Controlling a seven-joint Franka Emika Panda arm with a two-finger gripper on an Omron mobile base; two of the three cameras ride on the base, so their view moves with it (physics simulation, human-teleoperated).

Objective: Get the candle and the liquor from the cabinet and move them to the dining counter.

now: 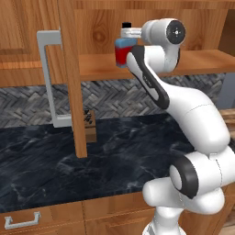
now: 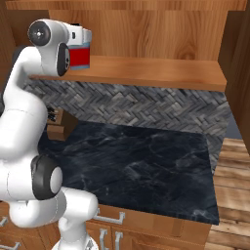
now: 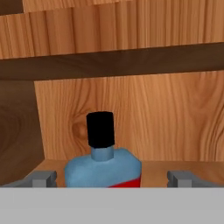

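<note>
On the shelf of the open warm brown wooden cabinet (image 1: 193, 64), the left base view shows the squat red bottle of liquor with light blue shoulders and black cap (image 1: 122, 49), the white arm reaching beside it. From the right base view, the bottle (image 2: 79, 54) stands behind the wrist, above the black marble-look worktop (image 2: 141, 166). Through the hand view, the end effector (image 3: 112, 178) is spread, fingertips (image 3: 43, 177) flanking the bottle (image 3: 103, 168) without touching it.

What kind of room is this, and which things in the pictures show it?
Most likely a kitchen: a wooden wall cabinet stands open above a black marble-look counter, with grey herringbone tiles behind it. A knife block stands on the counter, and drawers sit below.
</note>
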